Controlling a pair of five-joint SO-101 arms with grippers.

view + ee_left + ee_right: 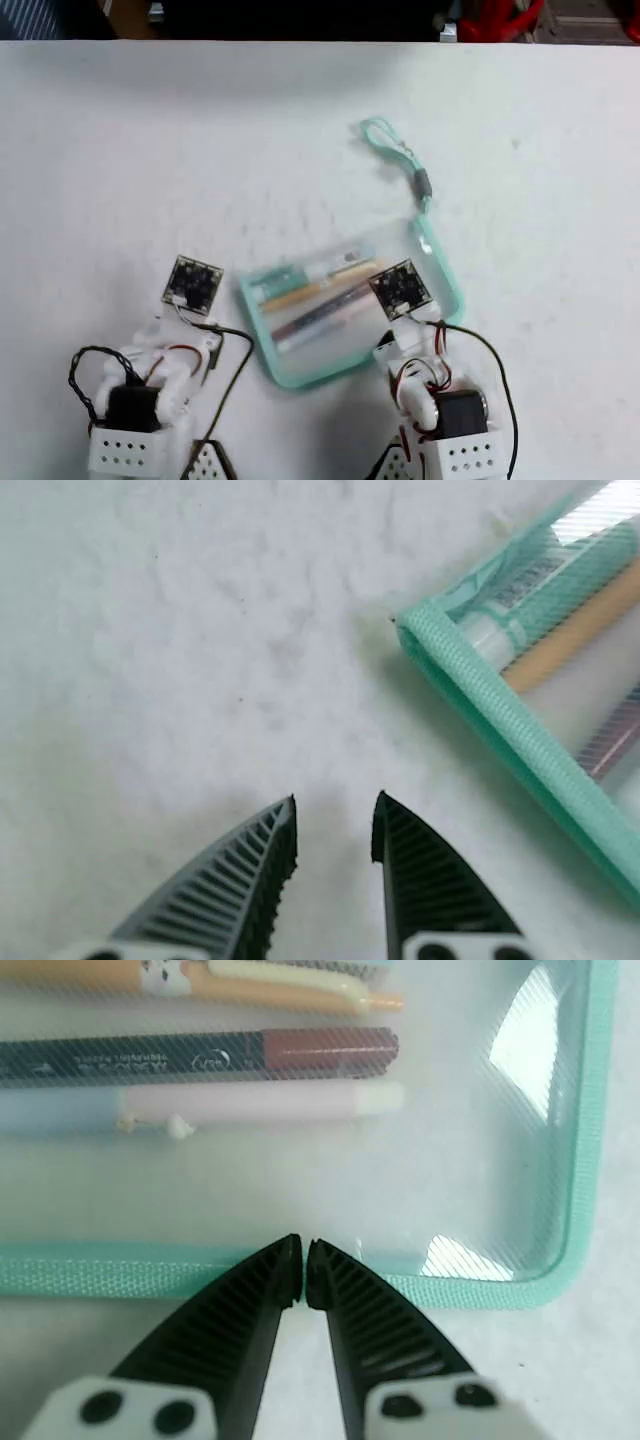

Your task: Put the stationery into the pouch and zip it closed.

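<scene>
A clear pouch with a mint-green edge (300, 378) lies flat at the table's middle. Several pens (320, 295) lie inside it. In the right wrist view I see an orange pen (250, 990), a dark pen with a brown band (200, 1055) and a pale pink and blue pen (250, 1105) through the mesh. My right gripper (303, 1252) is shut, its tips over the pouch's green edge (100, 1270) near a rounded corner, nothing visibly between them. My left gripper (335, 815) hangs slightly open over bare table, beside the pouch's other corner (430, 630), not touching it.
A mint wrist strap (385, 140) with a dark toggle (422, 184) trails from the pouch toward the far right. Both arm bases stand at the near edge, left (135, 420) and right (450, 425). White table (150, 150) stretches beyond the pouch.
</scene>
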